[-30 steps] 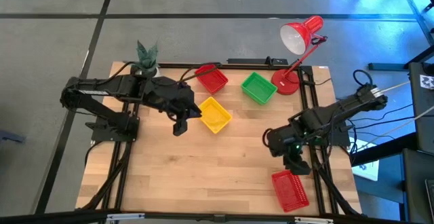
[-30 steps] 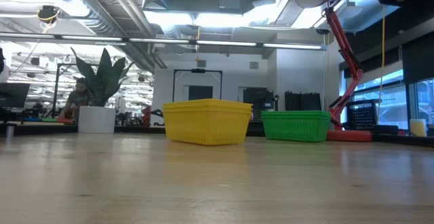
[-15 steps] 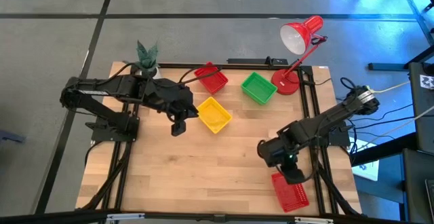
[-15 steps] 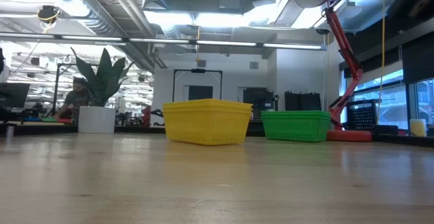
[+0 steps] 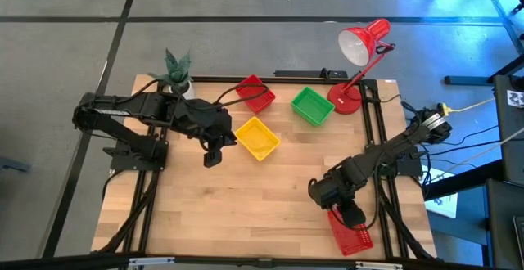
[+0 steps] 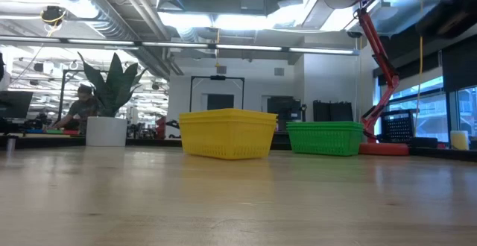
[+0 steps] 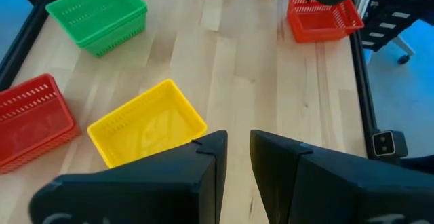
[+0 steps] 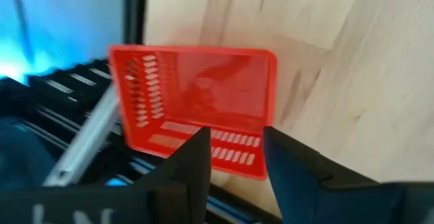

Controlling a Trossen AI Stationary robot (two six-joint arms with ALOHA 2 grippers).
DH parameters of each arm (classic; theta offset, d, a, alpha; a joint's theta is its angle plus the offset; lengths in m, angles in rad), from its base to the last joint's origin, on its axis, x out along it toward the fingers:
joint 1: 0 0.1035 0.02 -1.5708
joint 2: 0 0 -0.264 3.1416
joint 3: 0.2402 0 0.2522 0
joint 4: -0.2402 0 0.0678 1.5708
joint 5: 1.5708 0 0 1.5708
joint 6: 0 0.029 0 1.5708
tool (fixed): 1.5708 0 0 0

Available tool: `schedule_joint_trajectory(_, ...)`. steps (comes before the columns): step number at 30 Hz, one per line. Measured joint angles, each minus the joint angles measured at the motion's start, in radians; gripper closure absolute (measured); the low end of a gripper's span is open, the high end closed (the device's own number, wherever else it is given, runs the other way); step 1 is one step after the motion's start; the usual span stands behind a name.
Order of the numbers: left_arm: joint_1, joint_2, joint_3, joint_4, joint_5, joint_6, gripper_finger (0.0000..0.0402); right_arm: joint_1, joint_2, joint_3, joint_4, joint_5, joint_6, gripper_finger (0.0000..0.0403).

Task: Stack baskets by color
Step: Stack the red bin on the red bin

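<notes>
A red lamp (image 5: 360, 53) stood at one o'clock beside the green basket (image 5: 312, 106). The right gripper (image 5: 350, 215), fingers slightly parted and empty, hovered over the red basket (image 5: 352, 231) at five o'clock, whose long axis ran roughly twelve-to-six. Left gripper (image 5: 211, 157): narrow gap, empty.

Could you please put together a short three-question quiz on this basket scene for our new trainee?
1. True or false: the green basket lies between the red desk lamp and the far red basket.
2. Which basket lies nearest the left gripper? A) green B) yellow C) red
3. Fill in: the right gripper is over the near ___ basket at the table edge.

Key:
1. True.
2. B, the yellow basket.
3. Red, the near red basket.
</notes>
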Motion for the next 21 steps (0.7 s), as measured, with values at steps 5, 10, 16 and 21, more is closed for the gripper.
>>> schedule_joint_trajectory(5, 0.000, 0.000, 0.000, 0.000, 0.000, 0.000, 0.0344, 0.026, 0.046, 0.000, 0.000, 0.090, -0.031, 0.0269)
schedule_joint_trajectory(10, 0.000, 0.000, 0.000, 0.000, 0.001, 0.000, 0.0344, 0.027, 0.107, 0.000, 0.001, 0.096, -0.033, 0.0269)
schedule_joint_trajectory(16, 0.000, 0.000, 0.000, 0.000, 0.000, 0.002, 0.0344, 0.027, 0.158, 0.000, 0.003, 0.096, -0.062, 0.0269)
schedule_joint_trajectory(21, 0.000, 0.000, 0.000, -0.002, 0.000, 0.001, 0.0344, 0.027, 0.167, 0.000, 0.028, 0.088, -0.059, 0.0269)
